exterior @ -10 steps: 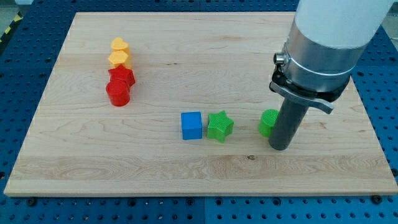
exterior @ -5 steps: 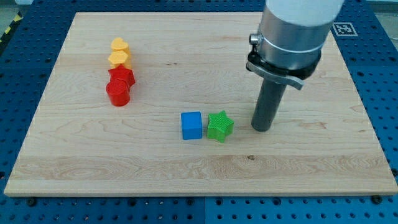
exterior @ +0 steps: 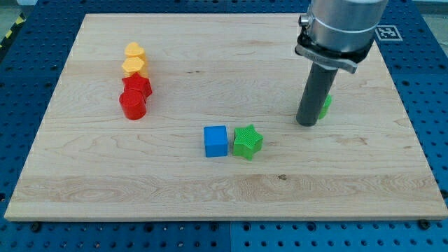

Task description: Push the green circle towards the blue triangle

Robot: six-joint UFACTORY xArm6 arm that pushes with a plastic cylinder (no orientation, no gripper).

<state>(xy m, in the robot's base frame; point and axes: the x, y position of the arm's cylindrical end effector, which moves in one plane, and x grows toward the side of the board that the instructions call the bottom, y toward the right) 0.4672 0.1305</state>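
My tip point(exterior: 306, 122) rests on the board right of centre. The green circle point(exterior: 325, 106) is mostly hidden behind the rod; only a sliver shows at the rod's right edge, touching or nearly touching it. No blue triangle shows in the view; the wide arm body covers the board's upper right area. A green star point(exterior: 248, 142) lies to the lower left of the tip, with a blue cube point(exterior: 216, 141) beside it on its left.
On the view's left stand a yellow block point(exterior: 134, 50) and a yellow hexagon point(exterior: 134, 66), then a red block point(exterior: 137, 87) and a red cylinder point(exterior: 132, 105), in a tight column. The wooden board point(exterior: 224, 196) lies on a blue perforated table.
The rod swept left and up behind the green circle, then moved up and right. The green circle went from right of the green star to higher up the board.
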